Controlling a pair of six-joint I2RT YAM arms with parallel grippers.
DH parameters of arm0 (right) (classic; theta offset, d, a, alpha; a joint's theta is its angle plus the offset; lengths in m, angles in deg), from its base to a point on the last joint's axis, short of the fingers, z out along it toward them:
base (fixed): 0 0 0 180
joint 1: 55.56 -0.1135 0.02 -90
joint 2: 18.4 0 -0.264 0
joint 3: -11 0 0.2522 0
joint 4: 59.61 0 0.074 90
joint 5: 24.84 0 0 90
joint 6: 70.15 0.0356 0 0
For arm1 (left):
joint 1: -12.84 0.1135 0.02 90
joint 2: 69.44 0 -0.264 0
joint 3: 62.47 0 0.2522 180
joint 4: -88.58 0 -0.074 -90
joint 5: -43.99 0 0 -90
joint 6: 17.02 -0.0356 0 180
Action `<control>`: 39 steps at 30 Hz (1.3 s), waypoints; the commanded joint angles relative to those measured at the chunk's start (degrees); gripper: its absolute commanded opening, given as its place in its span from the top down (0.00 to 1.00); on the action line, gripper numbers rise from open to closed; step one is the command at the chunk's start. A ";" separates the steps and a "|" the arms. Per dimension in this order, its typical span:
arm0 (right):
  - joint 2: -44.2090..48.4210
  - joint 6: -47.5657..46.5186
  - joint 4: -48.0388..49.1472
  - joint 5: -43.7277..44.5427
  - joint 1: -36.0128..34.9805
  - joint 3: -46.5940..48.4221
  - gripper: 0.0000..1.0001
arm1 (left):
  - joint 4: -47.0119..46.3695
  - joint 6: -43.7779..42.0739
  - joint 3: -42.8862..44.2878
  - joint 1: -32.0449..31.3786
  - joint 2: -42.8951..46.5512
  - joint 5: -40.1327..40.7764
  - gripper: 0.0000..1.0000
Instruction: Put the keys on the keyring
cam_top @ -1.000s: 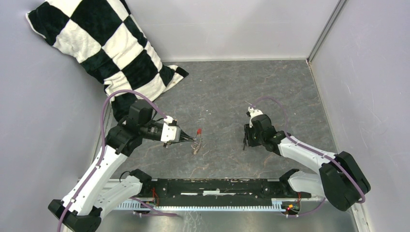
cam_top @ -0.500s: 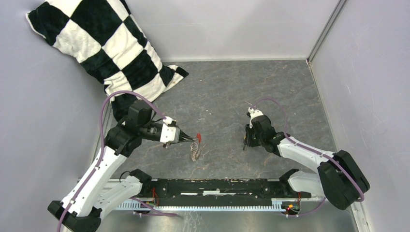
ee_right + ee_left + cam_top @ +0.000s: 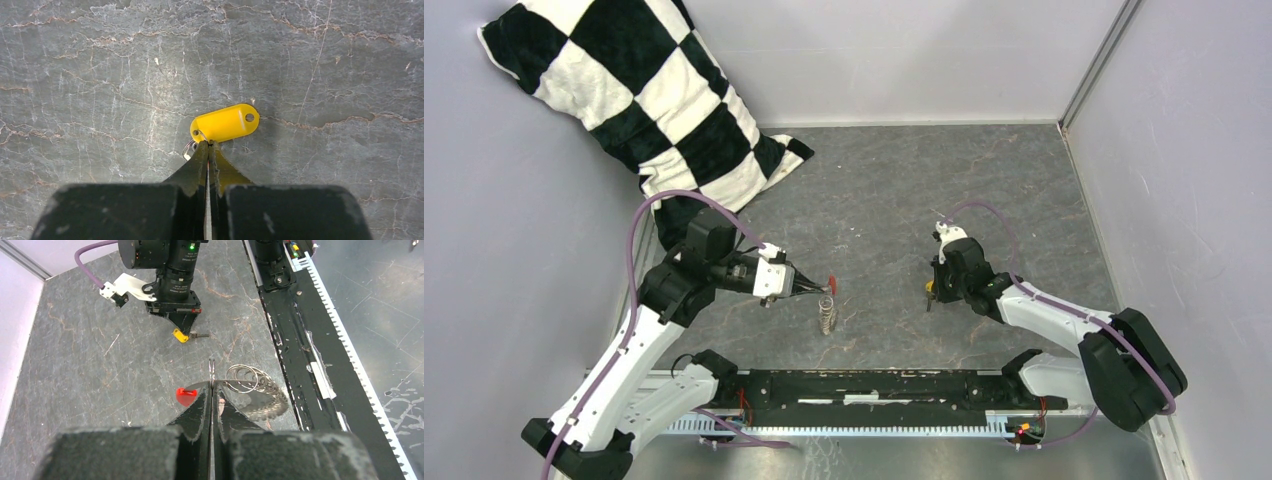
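My left gripper [image 3: 821, 291] is shut on the keyring [image 3: 827, 312], a thin silvery ring with a bright red sleeve [image 3: 833, 283]. In the left wrist view the shut fingertips [image 3: 211, 386] pinch the ring's wire. The red sleeve [image 3: 186, 395] sits just left of them and a string of small metal rings [image 3: 248, 379] trails to the right. My right gripper [image 3: 931, 293] is shut on the key. In the right wrist view its tips [image 3: 208, 144] grip the lower edge of the key's yellow head [image 3: 226, 122]. The key also shows in the left wrist view [image 3: 181, 335], with its dark blade pointing right.
A black-and-white checkered pillow [image 3: 629, 95] leans in the far left corner. Pale lilac walls close the table on the left, back and right. The black base rail [image 3: 874, 385] runs along the near edge, and shows in the left wrist view [image 3: 295, 340].
The keyring still hangs below my left gripper, and the red sleeve is in about the same place. The right arm has barely moved.
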 commanded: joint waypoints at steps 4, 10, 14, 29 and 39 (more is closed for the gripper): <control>1.55 -3.67 3.22 -3.06 -0.30 3.13 1.00 | -0.45 -0.11 0.64 -0.17 0.70 -0.14 0.98; 6.35 -8.75 3.46 -12.74 -2.64 7.36 0.99 | -0.45 0.68 0.02 -0.17 -0.11 -0.17 0.98; 8.81 -12.48 1.63 -14.78 -6.34 10.10 1.00 | -0.42 0.77 0.38 -0.19 -1.02 -0.46 0.98; 22.25 -36.47 13.62 -29.48 -17.52 12.87 1.00 | -2.69 6.33 1.13 -0.16 -1.54 -4.28 0.98; 20.87 -43.86 10.65 -36.69 -19.77 18.64 1.00 | -8.34 14.08 2.09 -0.17 -1.76 -7.81 0.98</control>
